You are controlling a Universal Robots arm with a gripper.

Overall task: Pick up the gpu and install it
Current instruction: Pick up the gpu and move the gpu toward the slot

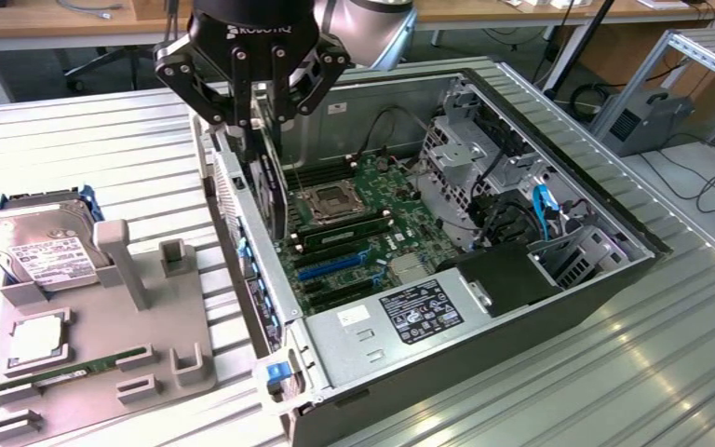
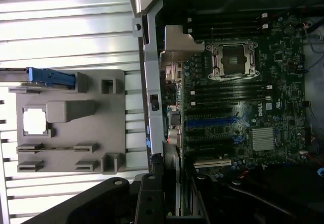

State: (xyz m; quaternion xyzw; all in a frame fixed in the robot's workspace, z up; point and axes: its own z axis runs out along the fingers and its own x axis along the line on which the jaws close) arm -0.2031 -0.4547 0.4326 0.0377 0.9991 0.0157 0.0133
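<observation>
The claw (image 1: 258, 112) was closed on the graphics card (image 1: 273, 191), pinching it by its upper edge so that the card hung on edge, fan side facing the exterior view's left. It hung over the open computer case (image 1: 606, 233), which lay on its side on the slatted metal table (image 1: 97, 140). The card sat just beside the case's rear wall (image 1: 236, 214), between that wall and the empty processor socket (image 1: 332, 200). Its lower edge reached down near the main board (image 1: 389, 237), though whether it touched the board or any slot could not be told. The blue expansion slots (image 1: 332, 266) lay a little further along the board, toward the power supply (image 1: 420, 312) with its white-printed label. Two memory sticks (image 1: 345, 230) lay seated beside the socket. In the wrist view the claw (image 2: 167, 204) showed as dark metal with the card (image 2: 174, 178) seen edge-on (a thin pale strip) beside the rear wall (image 2: 149, 82), and beyond it the main board (image 2: 283, 82), the socket (image 2: 233, 59) and a finned silver heat sink (image 2: 263, 138). Outside the case, on the exterior view's left, a grey parts holder (image 1: 109, 321) rested on the table. It carried a hard drive (image 1: 34, 250) in a blue frame, a square processor chip (image 1: 37, 340) and a narrow green memory stick (image 1: 72, 372), all well apart from the claw.
</observation>
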